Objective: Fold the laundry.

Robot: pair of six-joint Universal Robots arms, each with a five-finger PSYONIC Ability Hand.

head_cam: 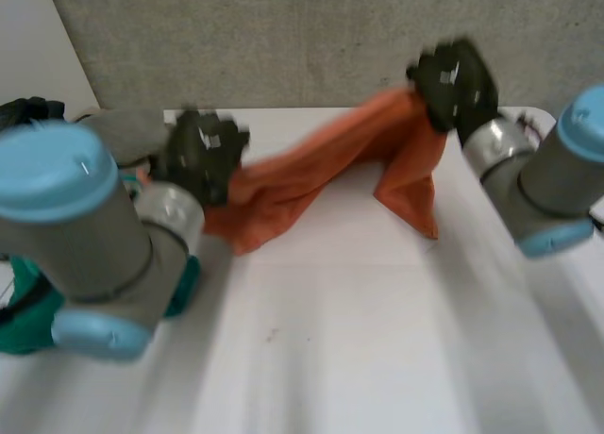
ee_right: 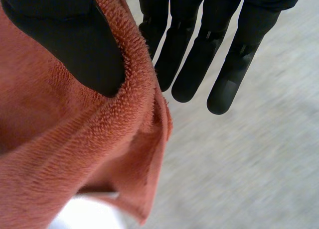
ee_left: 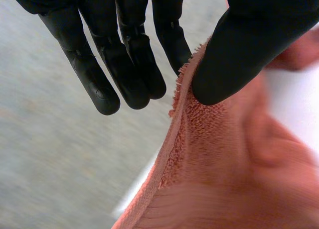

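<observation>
so the towel (head_cam: 311, 170) is strung across the far half of the table (head_cam: 377, 340), one end at each hand. left hand (head_cam: 203, 151) pinches its edge down low on the left side, right hand (head_cam: 456, 83) pinches the other end higher up at the far right, by the back edge. the middle sags toward the tabletop and a corner hangs below the right hand. a heap of cloth (head_cam: 118, 132) sits just left of the left hand, another bundle (head_cam: 24, 325) nearer, left of the left arm
</observation>
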